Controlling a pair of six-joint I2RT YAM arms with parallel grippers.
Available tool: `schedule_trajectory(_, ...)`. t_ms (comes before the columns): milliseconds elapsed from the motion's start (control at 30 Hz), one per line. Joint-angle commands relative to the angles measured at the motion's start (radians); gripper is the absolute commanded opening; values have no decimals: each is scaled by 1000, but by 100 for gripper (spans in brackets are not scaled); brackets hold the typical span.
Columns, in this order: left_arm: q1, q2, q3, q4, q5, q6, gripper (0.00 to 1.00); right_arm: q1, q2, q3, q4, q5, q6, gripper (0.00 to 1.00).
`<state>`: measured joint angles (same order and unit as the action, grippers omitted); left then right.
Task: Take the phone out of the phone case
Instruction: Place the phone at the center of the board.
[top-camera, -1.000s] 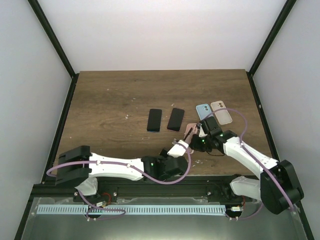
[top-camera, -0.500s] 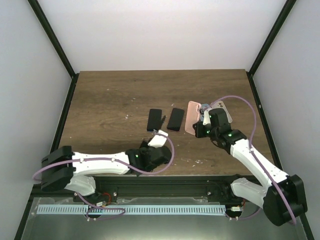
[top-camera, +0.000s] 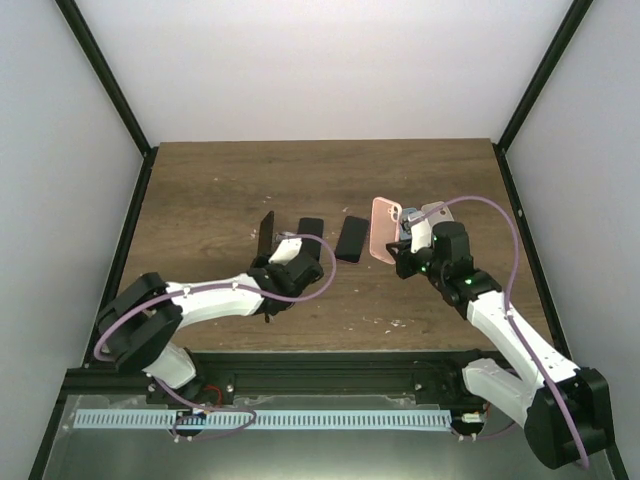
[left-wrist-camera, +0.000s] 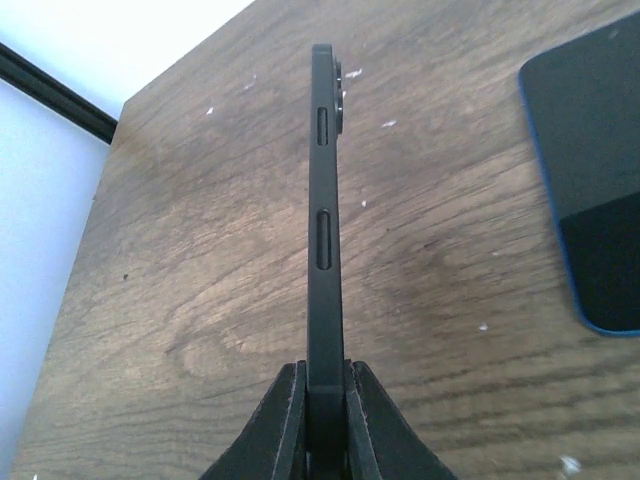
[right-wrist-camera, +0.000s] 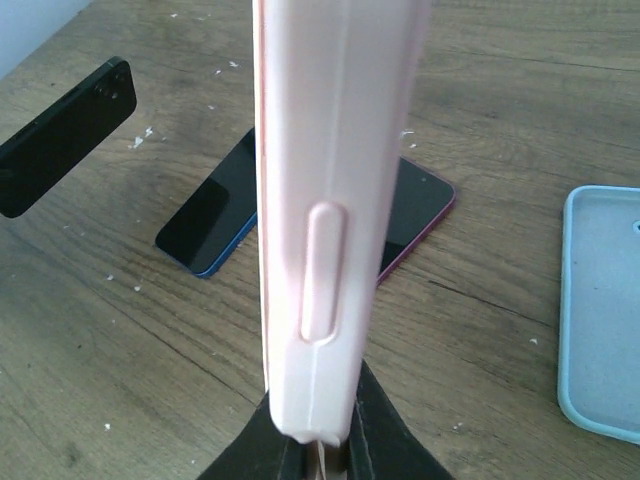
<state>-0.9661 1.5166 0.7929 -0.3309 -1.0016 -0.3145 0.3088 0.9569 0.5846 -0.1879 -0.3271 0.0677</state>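
Top external: a black phone (top-camera: 265, 232) is held edge-up by the left gripper (top-camera: 269, 256), apart from the pink phone case (top-camera: 383, 230) clamped by the right gripper (top-camera: 400, 248). Left wrist: the phone is pinched tightly at its end. Right wrist: the case is gripped upright at its lower end.

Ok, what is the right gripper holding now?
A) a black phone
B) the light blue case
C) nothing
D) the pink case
D: the right gripper is shut on the pink case, held on edge; the black phone is in the left gripper.
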Motion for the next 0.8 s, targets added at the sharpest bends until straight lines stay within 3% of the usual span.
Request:
schedule_trajectory(0, 84, 63, 35, 178, 8, 149, 0, -18, 5, -1, 59, 63, -7, 1)
schedule_trajectory(467, 107, 279, 151, 183, 13, 257, 0, -33, 50, 4, 72, 93, -1, 1)
schedule_trajectory(600, 107, 299, 175, 120, 50, 223, 12, -33, 54, 4, 72, 92, -1, 1)
schedule_trajectory(767, 107, 319, 199, 36, 97, 172, 13, -34, 51, 2, 77, 94, 0, 1)
